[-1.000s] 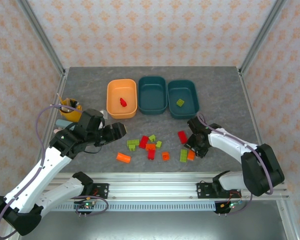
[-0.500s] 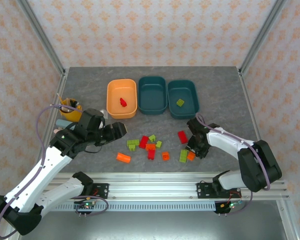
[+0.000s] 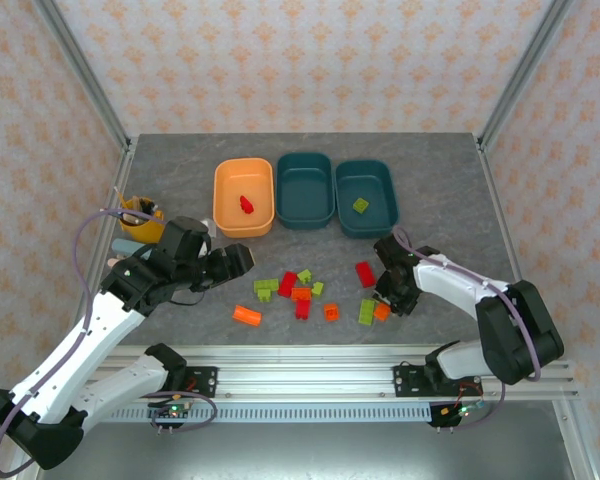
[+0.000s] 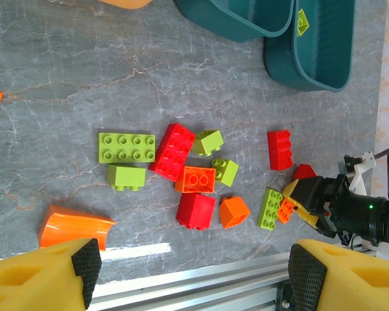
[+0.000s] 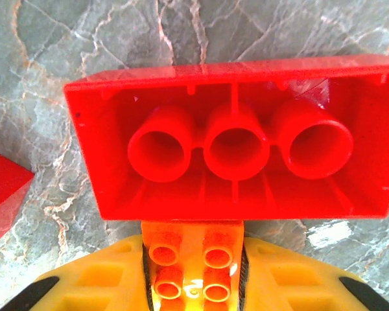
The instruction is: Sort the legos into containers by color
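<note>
In the right wrist view my right gripper (image 5: 192,278) is shut on a small orange brick (image 5: 192,269), pressed against the underside of a red brick (image 5: 233,139) lying on the table. From above, the right gripper (image 3: 385,303) sits low at the pile's right end beside a green brick (image 3: 367,311). My left gripper (image 3: 242,262) hangs open left of the pile, nothing between its pads (image 4: 84,265). Loose green (image 4: 126,147), red (image 4: 174,151) and orange (image 4: 196,179) bricks lie scattered. The orange bin (image 3: 220,200) holds a red piece (image 3: 245,204); the right teal bin (image 3: 380,190) holds a green brick (image 3: 360,205).
A middle teal bin (image 3: 306,190) stands between the other two. A yellow cup (image 3: 140,217) sits at the far left by my left arm. A curved orange piece (image 4: 74,225) lies near the front aluminium rail (image 3: 300,355).
My right gripper has edged slightly left at the orange brick. The left arm has barely shifted.
</note>
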`<state>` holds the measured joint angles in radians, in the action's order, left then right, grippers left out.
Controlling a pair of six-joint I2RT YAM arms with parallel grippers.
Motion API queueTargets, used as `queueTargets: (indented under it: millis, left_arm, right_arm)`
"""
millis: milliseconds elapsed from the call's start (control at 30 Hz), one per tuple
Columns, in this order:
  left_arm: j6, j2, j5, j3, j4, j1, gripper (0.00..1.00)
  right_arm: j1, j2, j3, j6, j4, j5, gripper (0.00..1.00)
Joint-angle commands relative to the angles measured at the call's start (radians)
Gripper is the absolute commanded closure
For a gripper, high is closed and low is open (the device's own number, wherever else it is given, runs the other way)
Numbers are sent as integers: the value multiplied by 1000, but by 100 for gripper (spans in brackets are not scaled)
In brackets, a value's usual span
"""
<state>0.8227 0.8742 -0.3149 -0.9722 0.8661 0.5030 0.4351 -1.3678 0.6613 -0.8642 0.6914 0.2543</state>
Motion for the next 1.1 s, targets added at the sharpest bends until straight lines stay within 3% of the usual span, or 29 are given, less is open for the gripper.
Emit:
queueTargets:
  millis: [0, 233, 400, 633, 1067]
  left_arm:
    - [16, 0, -7, 21, -21, -3, 21]
    - [28, 25, -7, 21, -48, -4, 21]
    - [33, 99, -3, -59, -73, -3, 21]
    - [3, 290, 20, -261, -65, -43, 19]
    - [-32, 575, -67, -382, -162, -261, 19]
  right_arm:
    - [3, -3, -1, -8, -101, -20, 67]
    - [26, 91, 191, 53, 55, -69, 68]
    - [89, 10, 429, 110, 115, -96, 68]
    - [120, -312, 799, 176, 65, -73, 69]
    - [103, -1022, 1619, 243, 204, -84, 69]
